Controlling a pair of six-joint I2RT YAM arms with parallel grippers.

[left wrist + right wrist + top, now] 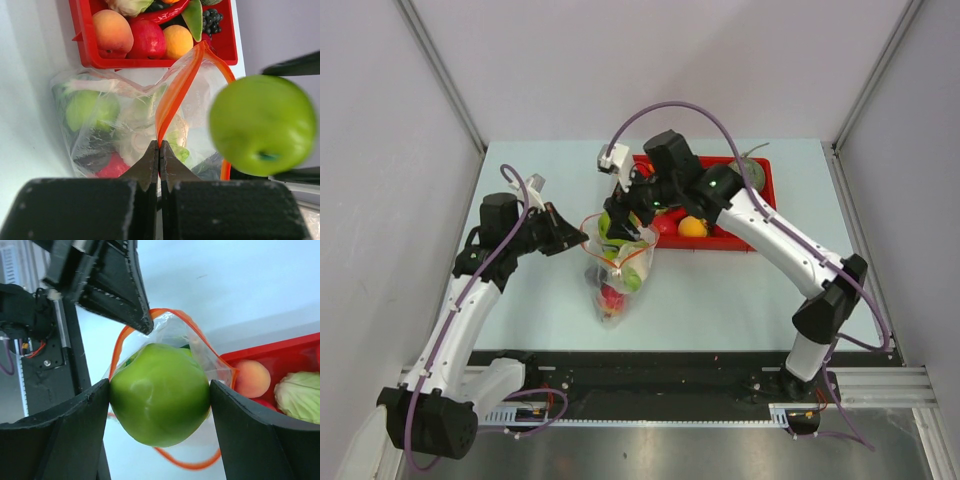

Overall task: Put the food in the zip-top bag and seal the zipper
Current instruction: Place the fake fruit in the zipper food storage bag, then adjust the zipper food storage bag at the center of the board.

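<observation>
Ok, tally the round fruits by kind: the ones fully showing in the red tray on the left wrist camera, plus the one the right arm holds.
peach in the red tray: 1
red apple, tray: 1
orange, tray: 1
green apple, in the right end effector: 1
Total: 4

Bright, even, diffuse light from above, with only faint soft shadows under the arms on the table [720,290]. Top view sharp throughout. Left wrist view: green apple [262,125] blurred, left gripper [159,147] close and soft, white glare streaks on zip-top bag [100,85]. Right wrist view: apple sharp with soft sheen, right gripper [160,385] dark with soft edges, red tray [280,355] slightly defocused.
</observation>
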